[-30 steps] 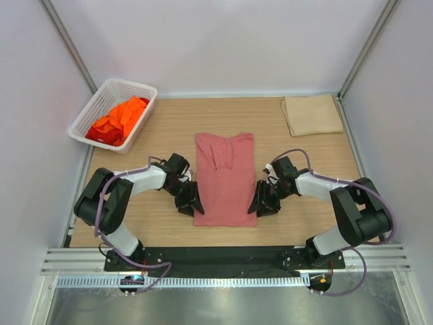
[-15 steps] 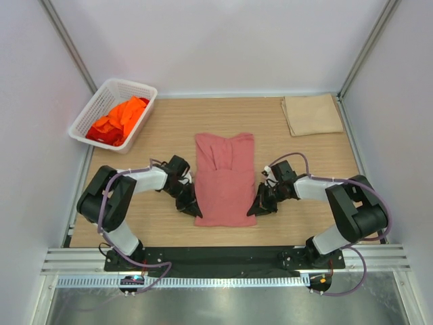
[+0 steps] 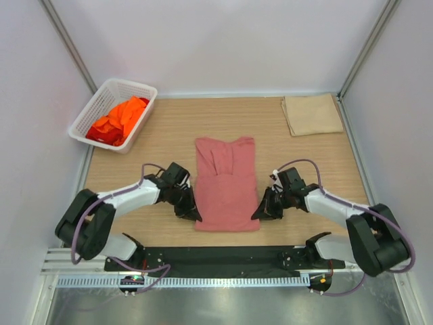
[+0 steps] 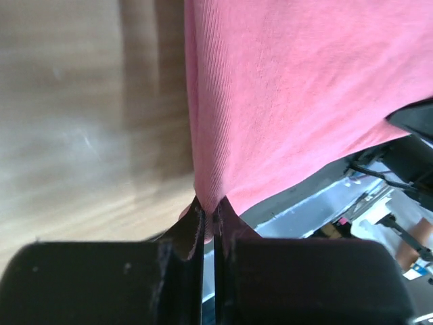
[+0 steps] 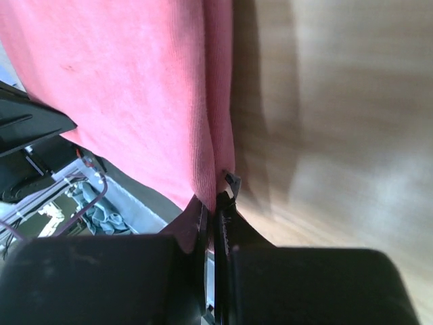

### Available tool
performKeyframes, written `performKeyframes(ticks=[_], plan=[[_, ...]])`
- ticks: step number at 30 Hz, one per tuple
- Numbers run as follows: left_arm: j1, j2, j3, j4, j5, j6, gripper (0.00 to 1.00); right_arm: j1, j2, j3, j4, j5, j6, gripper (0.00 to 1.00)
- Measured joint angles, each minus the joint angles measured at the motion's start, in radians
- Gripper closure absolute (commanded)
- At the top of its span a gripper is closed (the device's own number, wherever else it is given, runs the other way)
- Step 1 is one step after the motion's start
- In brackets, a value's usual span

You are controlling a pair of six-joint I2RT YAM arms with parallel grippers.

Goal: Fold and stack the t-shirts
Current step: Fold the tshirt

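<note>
The salmon-pink t-shirt [image 3: 225,183] lies folded into a long rectangle in the middle of the wooden table [image 3: 169,128]. The left gripper [image 3: 194,215] is clamped tight on its near left corner and the right gripper [image 3: 260,212] on its near right corner, each pinching the fabric edge with its jaws closed. Orange and red t-shirts [image 3: 122,116] sit heaped in the white lattice basket [image 3: 128,84] at the far left; a folded tan cloth [image 3: 312,114] lies far right.
</note>
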Motion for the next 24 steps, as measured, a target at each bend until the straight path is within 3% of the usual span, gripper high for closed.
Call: performKeyframes(ticks=[6,12,16,24], plan=[[-0.023,-0.216,-0.024,-0.061,-0.017,-0.092,1.00,0.002,-0.219,-0.032,-0.103,-0.019,0.048,0.98],[-0.027,-0.320,0.094,-0.185,-0.055,-0.133,1.00,0.002,-0.318,0.043,-0.216,-0.021,0.070,0.98],[-0.023,-0.277,0.192,-0.239,-0.082,-0.128,1.00,0.001,-0.264,0.146,-0.258,-0.012,0.069,0.99],[0.085,-0.019,0.407,-0.306,-0.073,-0.043,1.00,-0.070,0.002,0.396,-0.289,-0.017,0.012,0.98]])
